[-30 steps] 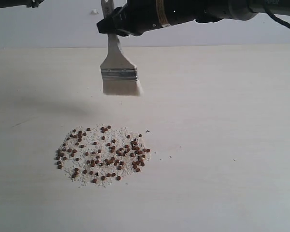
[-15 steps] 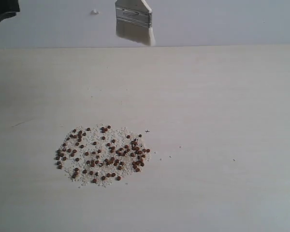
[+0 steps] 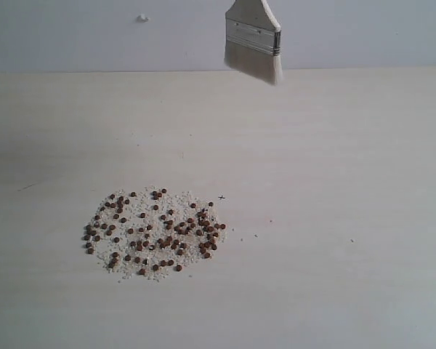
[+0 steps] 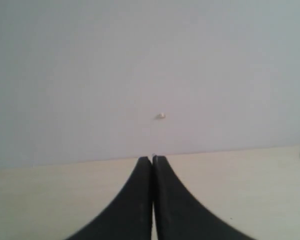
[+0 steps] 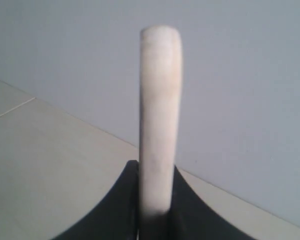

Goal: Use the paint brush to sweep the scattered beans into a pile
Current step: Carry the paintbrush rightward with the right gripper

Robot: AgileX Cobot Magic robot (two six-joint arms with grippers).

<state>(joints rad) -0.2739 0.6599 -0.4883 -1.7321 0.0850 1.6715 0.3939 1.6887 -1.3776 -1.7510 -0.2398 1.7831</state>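
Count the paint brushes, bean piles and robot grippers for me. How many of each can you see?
paint brush: 1
pile of beans: 1
grippers: 2 (left gripper, right gripper)
Total: 4

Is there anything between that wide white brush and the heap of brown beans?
Nothing: the exterior view shows only bare pale table top between the flat white-bristled paint brush with silver ferrule and the tiny round reddish-brown beans.
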